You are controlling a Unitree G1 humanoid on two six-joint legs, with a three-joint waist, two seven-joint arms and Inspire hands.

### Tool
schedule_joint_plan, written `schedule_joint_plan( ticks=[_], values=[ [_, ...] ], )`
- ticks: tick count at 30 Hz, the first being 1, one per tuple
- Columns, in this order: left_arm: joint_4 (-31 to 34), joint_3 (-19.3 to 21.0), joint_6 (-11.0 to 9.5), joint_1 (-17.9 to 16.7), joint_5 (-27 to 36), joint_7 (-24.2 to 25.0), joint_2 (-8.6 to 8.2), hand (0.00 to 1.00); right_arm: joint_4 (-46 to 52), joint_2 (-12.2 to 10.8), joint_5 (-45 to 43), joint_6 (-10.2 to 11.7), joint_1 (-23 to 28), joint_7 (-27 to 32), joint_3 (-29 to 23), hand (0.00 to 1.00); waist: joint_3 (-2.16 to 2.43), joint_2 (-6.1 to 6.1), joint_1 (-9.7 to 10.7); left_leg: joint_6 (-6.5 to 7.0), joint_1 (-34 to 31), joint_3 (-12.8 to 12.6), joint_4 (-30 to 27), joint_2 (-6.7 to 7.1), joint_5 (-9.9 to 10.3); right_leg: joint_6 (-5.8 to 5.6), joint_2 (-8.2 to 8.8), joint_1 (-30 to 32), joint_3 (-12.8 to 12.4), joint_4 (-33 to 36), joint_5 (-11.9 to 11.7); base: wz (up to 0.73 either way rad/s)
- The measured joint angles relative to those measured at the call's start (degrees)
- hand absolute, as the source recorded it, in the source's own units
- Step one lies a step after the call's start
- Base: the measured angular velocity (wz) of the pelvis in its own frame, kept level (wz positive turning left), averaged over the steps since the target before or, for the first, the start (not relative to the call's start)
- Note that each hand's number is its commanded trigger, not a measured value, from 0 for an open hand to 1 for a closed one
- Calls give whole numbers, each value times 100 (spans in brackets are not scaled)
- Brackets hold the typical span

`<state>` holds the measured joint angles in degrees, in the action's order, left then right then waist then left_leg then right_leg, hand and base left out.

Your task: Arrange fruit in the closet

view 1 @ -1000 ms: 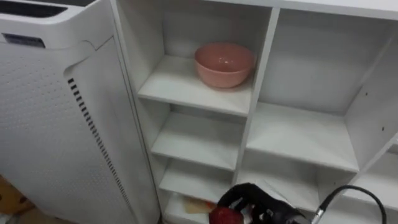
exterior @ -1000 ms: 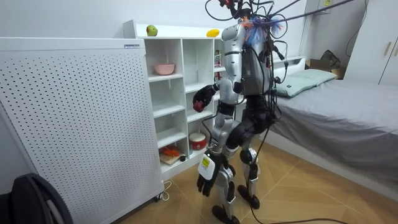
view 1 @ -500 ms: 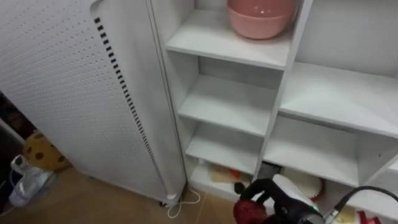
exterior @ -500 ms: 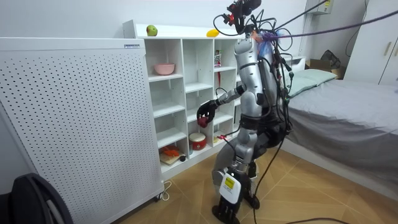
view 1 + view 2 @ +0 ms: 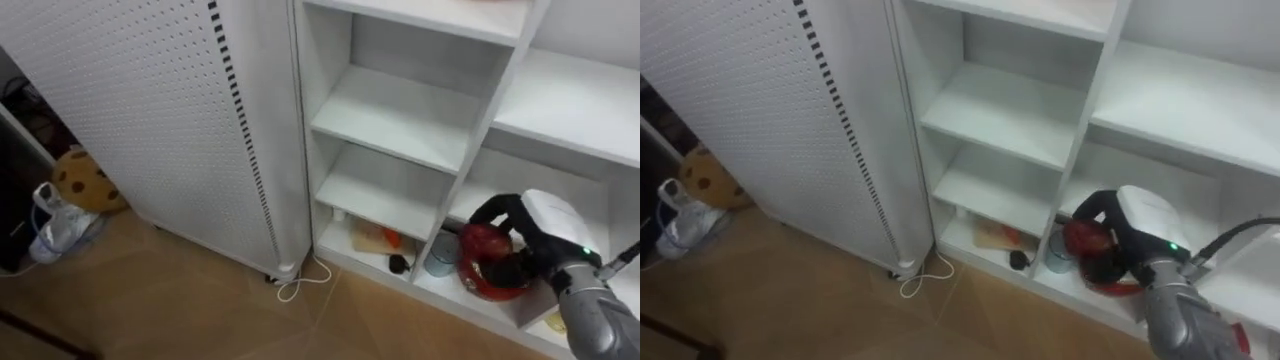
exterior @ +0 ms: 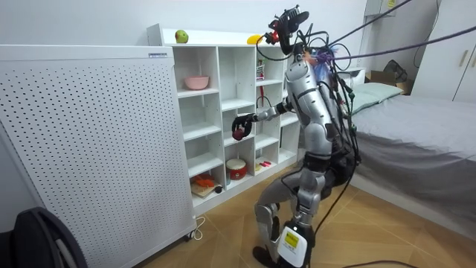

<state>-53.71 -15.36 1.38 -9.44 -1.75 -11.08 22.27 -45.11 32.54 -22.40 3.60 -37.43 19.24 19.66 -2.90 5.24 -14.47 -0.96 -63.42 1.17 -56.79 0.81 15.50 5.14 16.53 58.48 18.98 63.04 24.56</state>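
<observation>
A large white perforated panel (image 6: pixel 89 141) stands at the room view's left, and the white closet (image 6: pixel 221 112) with open compartments is just beside it. A bed (image 6: pixel 416 126) with a grey cover is at the room view's right. The floor (image 5: pixel 180 300) is of wood. The robot stands before the closet with bent knees and leans toward it.

In the closet a pink bowl (image 6: pixel 197 82) is on an upper shelf and a red drum (image 6: pixel 236 169) is in a low compartment. A green apple (image 6: pixel 181 36) and a yellow fruit (image 6: pixel 255 39) lie on its top. A thin white cable (image 5: pixel 300 284) lies on the floor at the foot of the panel.

The right hand (image 5: pixel 540 225) has its fingers curled round the red fruit (image 5: pixel 480 243) and holds it in the air before the open compartments. The left hand (image 6: pixel 288 251) hangs low by the legs; its state cannot be told.

Compared with half a second ago, the robot leans further forward and its knees are more bent. The head camera now looks lower, at the bottom shelves and the floor. The right hand still clasps the fruit.
</observation>
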Motion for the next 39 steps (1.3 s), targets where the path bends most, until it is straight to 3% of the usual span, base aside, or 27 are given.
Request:
schedule_joint_plan(
  ticks=[4,7,14,25,30,39],
  values=[
    [102,-172,139,-39,-31,-1,66,0,-403,199,15,-58,-289,545,163,100,-11,66,0,22,-305,-61,12,8,-118,20,66,349,-37,88,-19,7],
    [238,-163,264,-107,-11,-10,125,0,-493,210,25,-121,-323,868,170,100,-38,128,5,12,-394,-70,12,-10,-126,36,59,433,-14,87,-31,0],
    [570,-166,343,-197,169,-78,305,0,-765,347,252,-383,-647,1306,384,100,-40,133,13,-10,-485,-72,15,-24,-139,37,42,528,-19,86,-31,0],
    [1097,-161,578,-525,370,-82,568,0,-1254,448,936,-618,-1115,1528,639,100,-42,127,-16,-10,-629,-77,14,-6,-137,14,62,676,-19,107,-30,1],
    [1120,-158,577,-539,380,-128,574,0,-1256,460,1331,-618,-1119,1585,651,100,-49,113,-60,-11,-700,-85,13,-10,-137,13,56,763,-34,112,-27,0],
    [1212,-151,594,-716,397,-178,611,0,-1517,567,1809,-669,-1119,1519,856,100,-60,107,-327,-21,-713,-107,12,1,-134,77,139,794,-14,232,68,5]
  ],
)
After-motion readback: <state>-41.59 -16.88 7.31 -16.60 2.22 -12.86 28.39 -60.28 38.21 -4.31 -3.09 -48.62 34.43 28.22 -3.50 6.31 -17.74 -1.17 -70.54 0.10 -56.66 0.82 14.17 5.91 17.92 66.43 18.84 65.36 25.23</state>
